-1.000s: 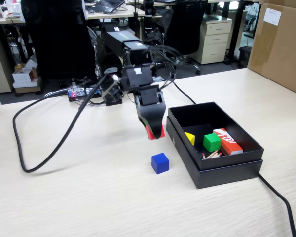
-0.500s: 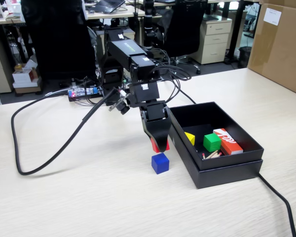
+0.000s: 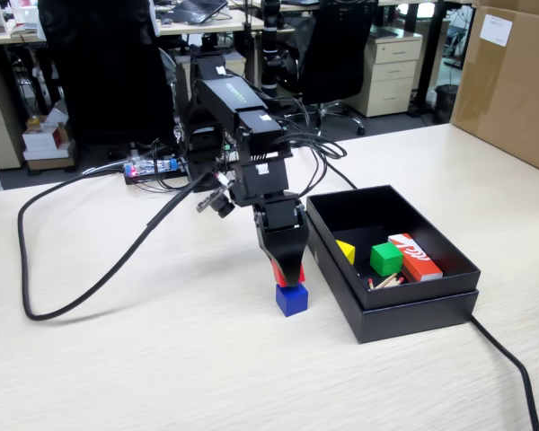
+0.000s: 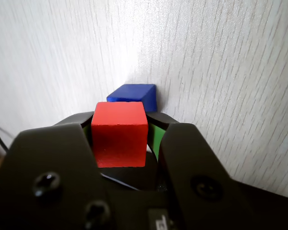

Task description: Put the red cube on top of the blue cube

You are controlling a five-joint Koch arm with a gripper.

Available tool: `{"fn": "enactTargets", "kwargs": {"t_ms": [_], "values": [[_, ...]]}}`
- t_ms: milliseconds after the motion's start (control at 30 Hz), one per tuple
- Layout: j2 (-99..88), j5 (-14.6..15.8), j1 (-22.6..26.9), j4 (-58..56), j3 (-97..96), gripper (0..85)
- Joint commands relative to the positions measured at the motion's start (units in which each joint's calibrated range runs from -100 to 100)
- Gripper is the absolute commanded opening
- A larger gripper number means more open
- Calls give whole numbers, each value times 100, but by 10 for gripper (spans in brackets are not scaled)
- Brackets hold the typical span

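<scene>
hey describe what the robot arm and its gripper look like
The arm is black and boxy, with small white labels and bundles of black cables trailing behind. A thick black cable loops across the table. The gripper has black wedge-shaped jaws with screw heads; green lining shows inside.

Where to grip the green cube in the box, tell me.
Come straight down and pinch the green cube on its two free side faces. The box walls block any side approach, and the red carton sits close beside it, so keep the jaws off that side.
</scene>
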Motion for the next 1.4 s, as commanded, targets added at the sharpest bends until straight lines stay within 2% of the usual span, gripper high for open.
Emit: {"fn": "enactTargets", "kwargs": {"t_ms": [0,1133,1200,1267,1367], "values": [[-129,5,0,87,397,9],[-3,5,54,294,388,12],[-3,5,59,294,379,66],[9,-5,68,294,334,195],[-3,-10,68,294,343,281]]}}
